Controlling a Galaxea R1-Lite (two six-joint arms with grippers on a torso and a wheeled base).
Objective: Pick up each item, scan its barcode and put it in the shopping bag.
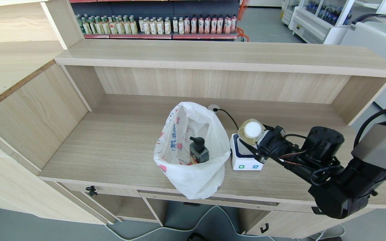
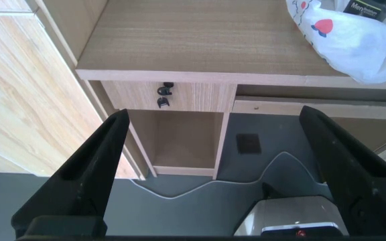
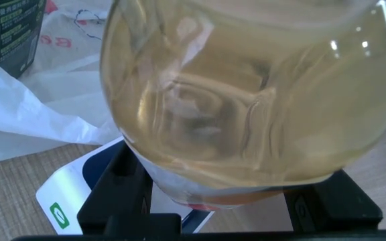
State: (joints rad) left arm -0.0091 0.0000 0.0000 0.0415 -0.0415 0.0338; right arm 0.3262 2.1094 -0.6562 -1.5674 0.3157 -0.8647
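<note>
A clear bottle [image 1: 251, 131] [image 3: 246, 100] of pale yellow liquid with a white cap is held just above the white barcode scanner [image 1: 245, 160] [image 3: 66, 201], clamped between the fingers of the right gripper [image 1: 257, 140] [image 3: 233, 201], which close on its lower body. The scanner sits on the wooden worktop [image 1: 112, 144] [image 2: 179, 40], just beside the white shopping bag [image 1: 193, 174] [image 3: 39, 107], its black cable [image 1: 228, 115] running back to a port in the surface. The bag stands open with a dark pump bottle [image 1: 198, 150] [image 3: 12, 33] upright inside. The left gripper [image 2: 214, 134] hangs above and in front of the worktop's front edge, its fingers spread wide and holding nothing, facing an open cabinet bay under a drawer with a small black handle [image 2: 164, 94].
</note>
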